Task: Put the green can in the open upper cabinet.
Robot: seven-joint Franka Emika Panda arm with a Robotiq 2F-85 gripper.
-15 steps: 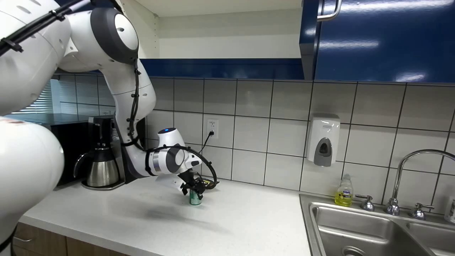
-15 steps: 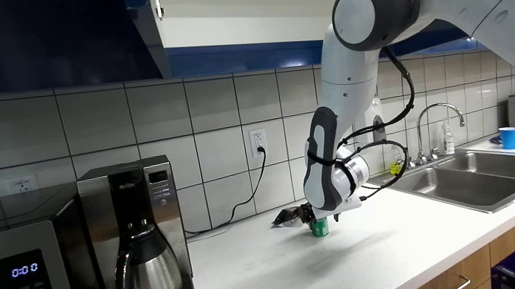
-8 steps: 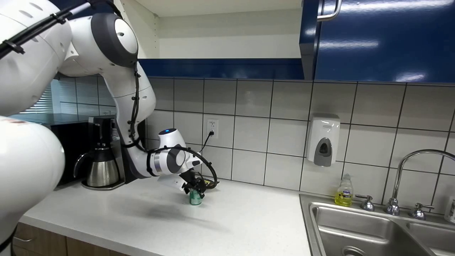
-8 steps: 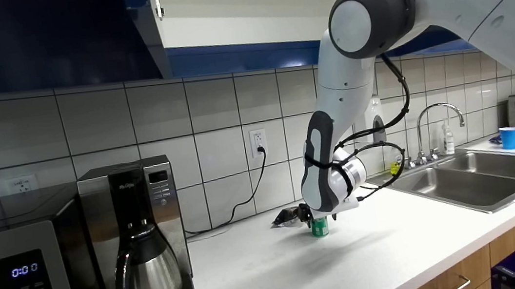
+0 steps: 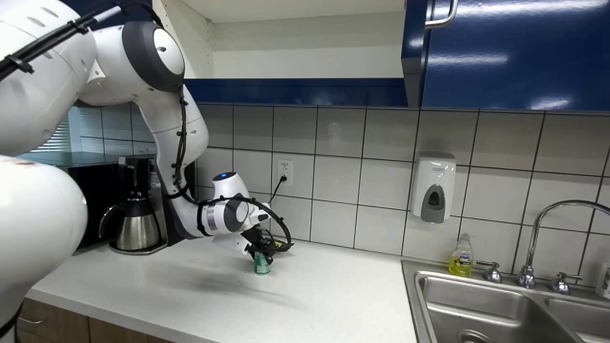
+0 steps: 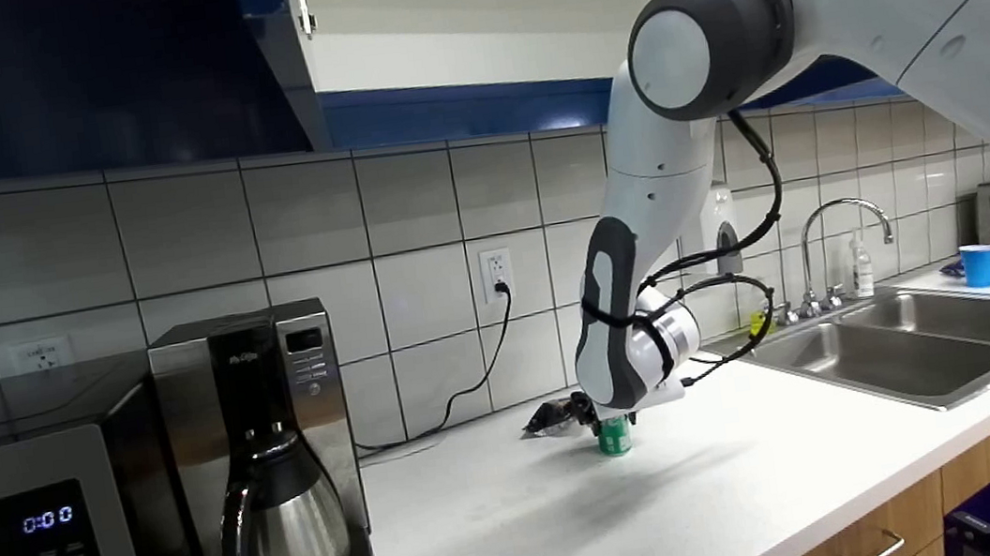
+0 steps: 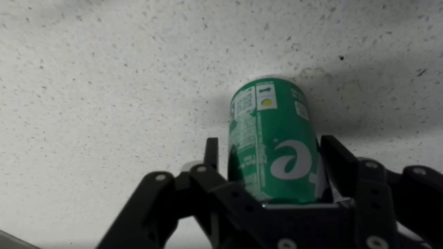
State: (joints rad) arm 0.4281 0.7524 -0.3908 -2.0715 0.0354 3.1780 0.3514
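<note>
Well back from the front edge of the worktop (image 6: 508, 541), the green can (image 6: 615, 439) stands upright. The gripper (image 7: 269, 147) has its fingers (image 7: 211, 152) apart on either side of it, a gap showing at one side in the wrist view. Behind, a small dark object (image 6: 550, 415) lies near the back edge. Above that edge is the open upper cabinet (image 5: 305, 62), on the tiled wall (image 5: 338, 178).

There is one green can (image 7: 273, 138) and one coffee maker (image 6: 249, 393). The one sink (image 6: 928, 340) (two basins (image 6: 893, 369)) has two tap handles (image 5: 493, 275).
</note>
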